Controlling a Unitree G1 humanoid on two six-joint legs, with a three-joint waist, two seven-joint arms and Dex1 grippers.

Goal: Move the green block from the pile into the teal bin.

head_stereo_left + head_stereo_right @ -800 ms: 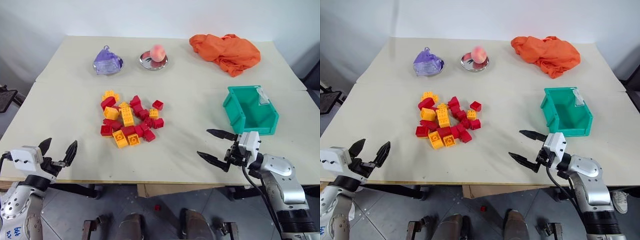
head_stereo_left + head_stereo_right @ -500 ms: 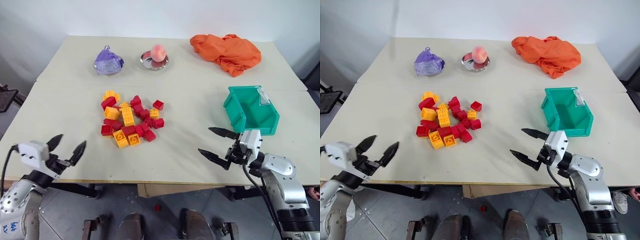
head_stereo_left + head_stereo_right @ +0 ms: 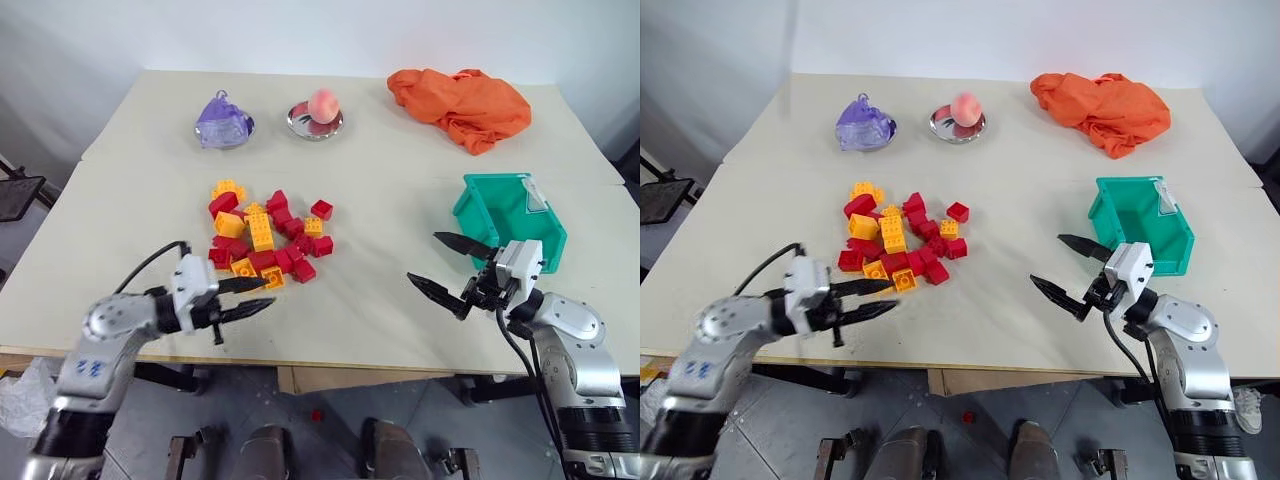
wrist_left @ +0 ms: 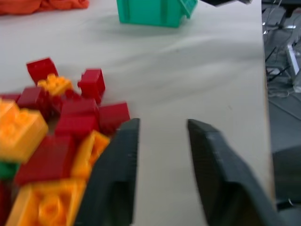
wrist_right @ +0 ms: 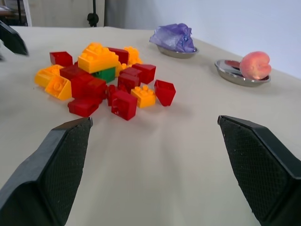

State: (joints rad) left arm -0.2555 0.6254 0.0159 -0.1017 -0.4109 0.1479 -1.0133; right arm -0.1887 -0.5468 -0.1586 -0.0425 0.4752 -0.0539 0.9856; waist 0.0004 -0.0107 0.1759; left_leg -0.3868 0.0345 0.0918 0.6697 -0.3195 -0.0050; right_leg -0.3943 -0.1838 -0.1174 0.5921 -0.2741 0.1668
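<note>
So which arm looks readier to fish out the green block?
The left, I'd guess. The left gripper sits right at the near edge of the pile, pointing past it. The green block is tucked under an orange brick. The right gripper hangs wide open nearer the bin.

Red and yellow-orange pile at centre, green block tucked inside. Teal bin at right. Orange cloth upper right; pink peach, purple bag along top. Beige table.
</note>
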